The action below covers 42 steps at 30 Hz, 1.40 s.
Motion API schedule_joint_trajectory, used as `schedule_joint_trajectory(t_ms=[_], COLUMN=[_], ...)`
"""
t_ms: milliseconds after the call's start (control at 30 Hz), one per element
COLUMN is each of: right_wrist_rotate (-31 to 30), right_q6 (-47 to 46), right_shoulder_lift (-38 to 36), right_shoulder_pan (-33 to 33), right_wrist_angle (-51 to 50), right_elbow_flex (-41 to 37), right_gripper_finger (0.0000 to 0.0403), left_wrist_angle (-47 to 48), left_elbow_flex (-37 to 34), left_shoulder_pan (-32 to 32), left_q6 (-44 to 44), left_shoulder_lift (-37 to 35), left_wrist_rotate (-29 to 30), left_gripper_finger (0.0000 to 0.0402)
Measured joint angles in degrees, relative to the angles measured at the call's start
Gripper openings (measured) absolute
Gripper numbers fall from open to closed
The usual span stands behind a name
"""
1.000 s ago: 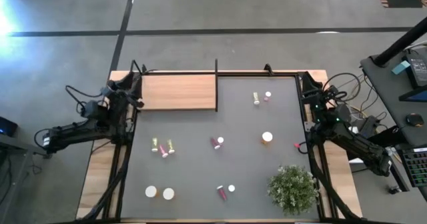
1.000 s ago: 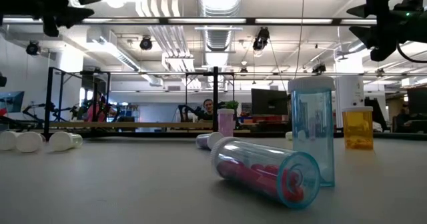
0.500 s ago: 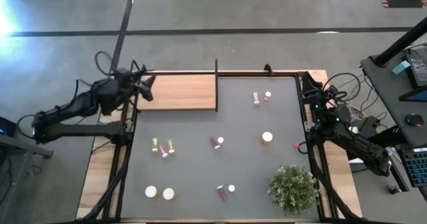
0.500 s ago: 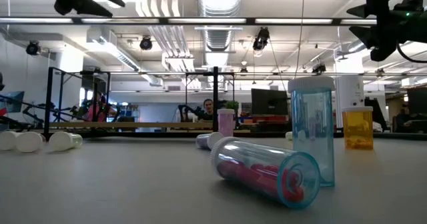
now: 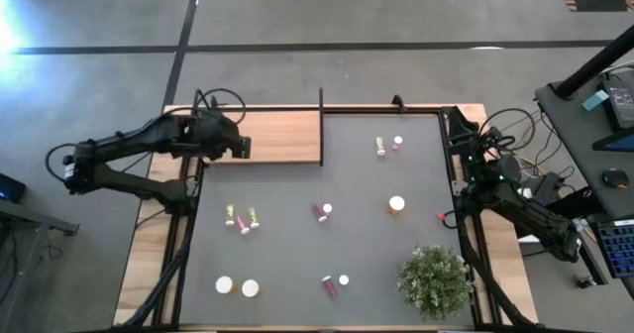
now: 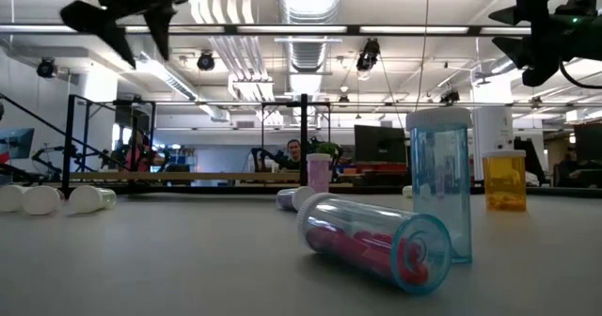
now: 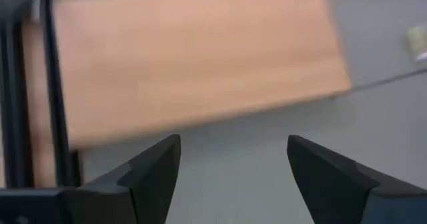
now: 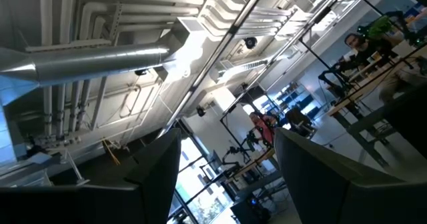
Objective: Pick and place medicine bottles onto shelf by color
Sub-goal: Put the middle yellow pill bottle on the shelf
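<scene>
In the left wrist view the shelf [image 7: 193,57] is blurred and is cut off at the picture's edge. In the high view the medicine bottles [image 5: 242,218] are too small for their contents to be told. The shelf's left end is hidden there by the left gripper [image 5: 238,146].

Plant [image 5: 434,281]: bushy and green, standing on the dark tabletop near its front right corner.
Tabletop [image 5: 297,254]: dark grey, edged by wooden strips [image 5: 139,264] on both sides.
Floor [image 5: 327,26]: grey concrete around the table, crossed by dark lines.
Desk [image 5: 594,115]: to the right of the table, holding a keyboard [image 5: 616,246] and a mouse [image 5: 615,177].
Room behind: ceiling ducts [image 6: 310,15], pipes and lamps, with people [image 6: 293,152] seated at far benches.
</scene>
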<state>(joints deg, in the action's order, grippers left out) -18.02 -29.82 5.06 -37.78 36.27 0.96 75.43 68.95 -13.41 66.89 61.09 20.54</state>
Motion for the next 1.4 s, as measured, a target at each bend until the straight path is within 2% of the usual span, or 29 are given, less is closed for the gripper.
schedule_joint_trajectory(t_ms=[67,300,567,900,1067,1233,1400], right_wrist_rotate=[0.0,0.0,0.0,0.0,0.0,0.0,0.0], right_q6=[0.0,0.0,0.0,0.0,0.0,0.0,0.0], right_shoulder_lift=[0.0,0.0,0.0,0.0,0.0,0.0,0.0], right_shoulder_pan=[0.0,0.0,0.0,0.0,0.0,0.0,0.0], right_wrist_angle=[0.0,0.0,0.0,0.0,0.0,0.0,0.0], right_elbow_flex=[0.0,0.0,0.0,0.0,0.0,0.0,0.0], right_gripper_finger=[0.0231,0.0231,0.0231,0.0231,0.0231,0.0231,0.0231], left_wrist_angle=[2.6,2.5,-3.7,-10.8,-11.3,-17.3,-22.4], left_elbow_flex=[-0.9,-4.4,-7.4,-7.0,-8.0,-12.0,-15.8], left_shoulder_pan=[0.0,-0.1,0.3,4.3,9.1,13.8,15.8], left_q6=[4.0,11.5,18.3,19.6,28.9,38.6,43.7], left_shoulder_lift=[1.7,5.9,14.1,22.3,23.3,23.0,23.0], left_wrist_rotate=[-3.7,-14.7,-29.2,-32.1,-31.4,-27.4,-27.3], left_gripper_finger=[0.0259,0.0259,0.0259,0.0259,0.0259,0.0259,0.0259])
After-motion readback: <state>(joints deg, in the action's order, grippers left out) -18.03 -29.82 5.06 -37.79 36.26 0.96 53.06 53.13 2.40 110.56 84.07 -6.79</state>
